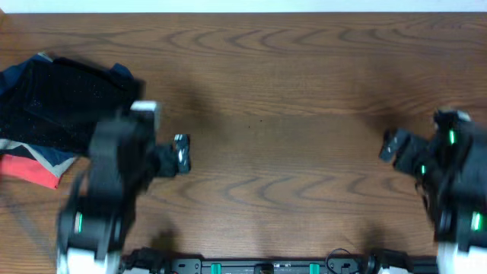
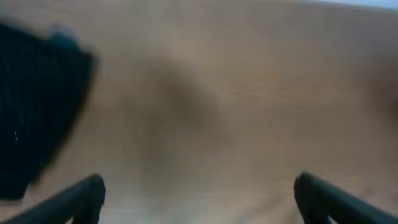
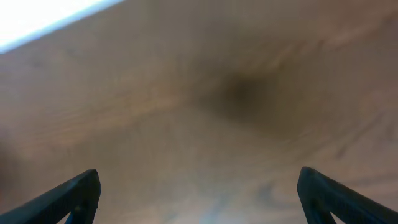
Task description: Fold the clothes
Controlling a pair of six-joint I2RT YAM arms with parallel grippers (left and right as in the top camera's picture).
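A dark navy garment (image 1: 61,103) lies flat at the table's far left, over a red-orange piece (image 1: 30,169) that shows below it. In the left wrist view the dark garment (image 2: 37,106) fills the left edge, blurred. My left gripper (image 1: 181,152) (image 2: 199,193) is open and empty, just right of the pile, over bare wood. My right gripper (image 1: 389,144) (image 3: 199,190) is open and empty at the right side of the table, far from the clothes, over bare wood.
The wooden table (image 1: 289,91) spans the whole view. The arm bases and a black rail (image 1: 259,266) sit along the front edge. A pale strip of the table's far edge (image 3: 43,25) shows in the right wrist view.
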